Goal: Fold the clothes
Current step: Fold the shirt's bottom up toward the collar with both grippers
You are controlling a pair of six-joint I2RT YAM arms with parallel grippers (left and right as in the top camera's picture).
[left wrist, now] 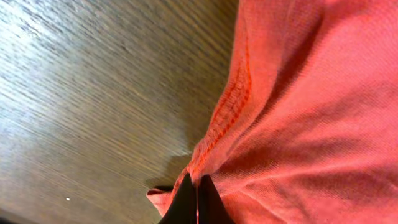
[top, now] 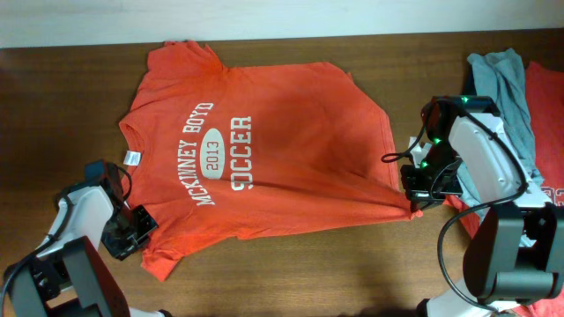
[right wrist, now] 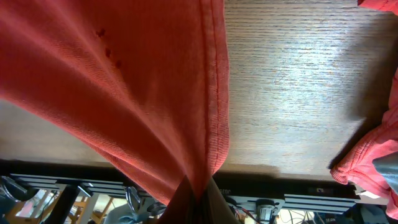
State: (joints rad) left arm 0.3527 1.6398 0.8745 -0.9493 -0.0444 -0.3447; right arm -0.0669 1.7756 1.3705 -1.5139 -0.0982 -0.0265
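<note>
The orange-red T-shirt (top: 264, 150) lies spread print-up across the middle of the desk (top: 53, 106), its collar toward the left and its hem toward the right. The left pincer (top: 137, 231) is seen clamped shut on the near sleeve edge, and the right pincer (top: 412, 195) is clamped shut on the near hem corner, where the cloth is drawn into a taut ridge. The step in hand is judged to be the grasp for the first lengthwise fold. Next, both ends would need to be raised together and carried toward the far edge, evenly, so that the near side is laid over without twisting. A grey-blue shirt (top: 500, 88) and another orange-red shirt (top: 545, 97) wait at the right.
</note>
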